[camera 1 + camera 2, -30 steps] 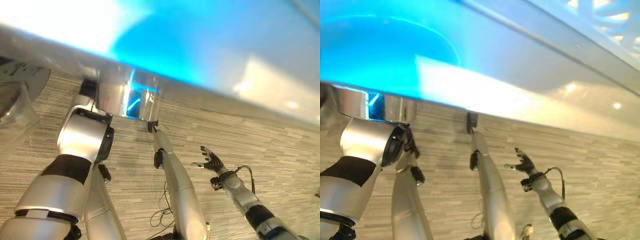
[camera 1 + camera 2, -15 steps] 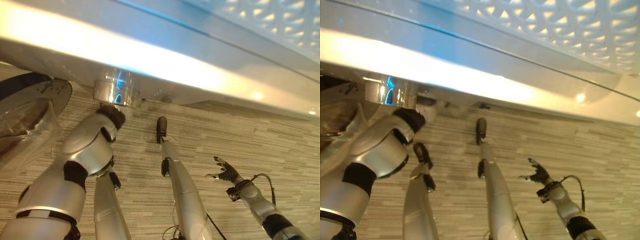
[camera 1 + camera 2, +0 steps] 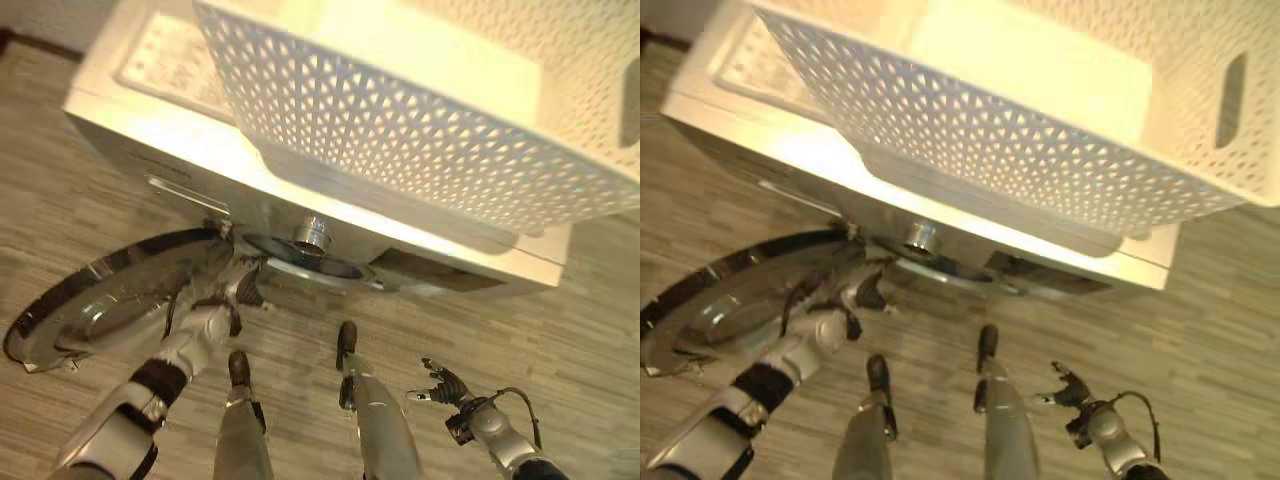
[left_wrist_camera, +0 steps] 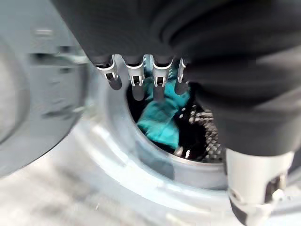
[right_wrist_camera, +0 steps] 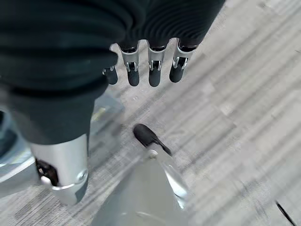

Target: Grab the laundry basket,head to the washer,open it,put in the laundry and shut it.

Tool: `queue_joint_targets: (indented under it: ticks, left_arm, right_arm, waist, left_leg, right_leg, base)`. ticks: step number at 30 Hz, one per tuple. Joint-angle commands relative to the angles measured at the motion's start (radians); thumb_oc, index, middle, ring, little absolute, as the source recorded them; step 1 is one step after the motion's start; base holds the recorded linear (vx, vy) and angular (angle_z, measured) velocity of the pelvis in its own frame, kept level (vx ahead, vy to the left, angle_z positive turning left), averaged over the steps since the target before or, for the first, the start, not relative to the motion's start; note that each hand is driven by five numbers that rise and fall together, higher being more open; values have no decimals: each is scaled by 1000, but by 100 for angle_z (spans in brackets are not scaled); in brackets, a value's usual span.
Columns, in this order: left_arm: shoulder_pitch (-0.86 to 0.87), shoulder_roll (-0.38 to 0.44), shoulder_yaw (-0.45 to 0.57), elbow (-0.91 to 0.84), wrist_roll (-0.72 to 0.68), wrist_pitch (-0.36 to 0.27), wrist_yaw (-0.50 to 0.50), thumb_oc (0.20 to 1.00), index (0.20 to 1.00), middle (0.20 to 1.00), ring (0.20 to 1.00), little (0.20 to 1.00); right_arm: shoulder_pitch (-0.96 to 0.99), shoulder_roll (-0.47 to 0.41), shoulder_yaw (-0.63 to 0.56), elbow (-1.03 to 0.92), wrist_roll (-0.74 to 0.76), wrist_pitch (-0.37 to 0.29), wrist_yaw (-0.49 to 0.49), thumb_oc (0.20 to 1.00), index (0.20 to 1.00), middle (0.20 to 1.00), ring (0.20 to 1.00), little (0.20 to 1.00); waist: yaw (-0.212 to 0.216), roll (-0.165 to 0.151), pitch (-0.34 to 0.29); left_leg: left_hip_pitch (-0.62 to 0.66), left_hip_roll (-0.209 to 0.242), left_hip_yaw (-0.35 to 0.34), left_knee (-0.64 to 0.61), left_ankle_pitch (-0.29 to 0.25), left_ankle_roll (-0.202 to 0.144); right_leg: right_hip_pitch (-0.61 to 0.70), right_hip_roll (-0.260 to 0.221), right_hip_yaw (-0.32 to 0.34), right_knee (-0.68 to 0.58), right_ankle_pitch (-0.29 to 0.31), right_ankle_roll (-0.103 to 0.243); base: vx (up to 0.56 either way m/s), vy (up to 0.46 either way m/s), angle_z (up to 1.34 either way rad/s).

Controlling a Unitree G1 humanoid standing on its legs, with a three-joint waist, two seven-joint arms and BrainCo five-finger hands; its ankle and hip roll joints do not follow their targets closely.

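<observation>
A white lattice laundry basket (image 3: 400, 130) stands on top of the white washer (image 3: 170, 150). The washer's round glass door (image 3: 90, 310) hangs open to the left. In the left wrist view a teal cloth (image 4: 162, 117) lies inside the drum (image 4: 197, 141). My left hand (image 3: 240, 292) is at the rim of the drum opening (image 3: 300, 268), its fingers (image 4: 136, 82) straight and holding nothing. My right hand (image 3: 445, 383) hovers low over the floor on the right, apart from the washer, with its fingers (image 5: 153, 70) spread and empty.
Striped grey-beige carpet (image 3: 560, 340) runs all round the washer. The open door takes up the space to the left of the drum. The basket sits back from the washer's front edge.
The whole picture has shifted, so the camera has moved: washer top and basket now show in large part. My left arm has drawn back out of the drum opening. The right hand stays spread.
</observation>
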Motion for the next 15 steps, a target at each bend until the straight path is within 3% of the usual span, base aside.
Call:
queue_joint_targets:
  ticks: [1, 3, 8, 9, 11, 15]
  left_arm:
    - [42, -97, 63, 74, -150, -63, -27, 1000, 1000, 1000, 1000, 1000]
    - [138, -194, 96, 203, -203, -55, -19, 1000, 1000, 1000, 1000, 1000]
    - [210, -275, 152, 274, -353, -48, -64, 1000, 1000, 1000, 1000, 1000]
    - [221, -295, 169, 327, -398, -53, -79, 1000, 1000, 1000, 1000, 1000]
    - [224, -291, 171, 343, -418, -59, -96, 1000, 1000, 1000, 1000, 1000]
    - [245, -243, 195, 298, -446, -57, -112, 1000, 1000, 1000, 1000, 1000]
  right_arm:
    - [28, 0, -31, 106, -32, 21, 7, 1000, 1000, 1000, 1000, 1000]
    - [5, 53, -37, 229, -51, 39, -3, 1000, 1000, 1000, 1000, 1000]
    - [19, 120, -85, 363, -51, 69, -5, 1000, 1000, 1000, 1000, 1000]
    - [16, 135, -116, 424, -45, 76, -2, 1000, 1000, 1000, 1000, 1000]
    - [2, 141, -138, 476, -34, 80, 3, 1000, 1000, 1000, 1000, 1000]
    - [-7, 151, -127, 524, -34, 79, 11, 1000, 1000, 1000, 1000, 1000]
  waist:
    - [10, 31, -13]
    - [25, 45, -53]
    - [36, 65, -124]
    - [35, 72, -151]
    - [41, 91, -168]
    - [72, 123, -181]
  left_leg:
    - [56, 21, -6, 60, -31, 18]
    - [154, 0, -2, 50, -55, 36]
    - [276, -74, 0, 10, -102, 83]
    - [310, -113, 12, -18, -114, 100]
    - [328, -143, 36, -45, -106, 124]
    - [337, -132, 59, -88, -56, 142]
  right_leg:
    - [111, -27, -3, 76, -158, 75]
    - [219, -38, -7, 54, -163, 85]
    - [331, -78, -6, 19, -137, 110]
    - [341, -112, -3, -9, -72, 139]
    - [329, -147, -26, -28, -5, 163]
    - [367, -105, -109, 85, -113, 120]
  base:
    - [160, 259, 5]
    - [94, 179, 13]
    - [63, 208, 7]
    - [-13, 332, 3]
    - [-139, 286, -19]
    - [-167, 112, -41]
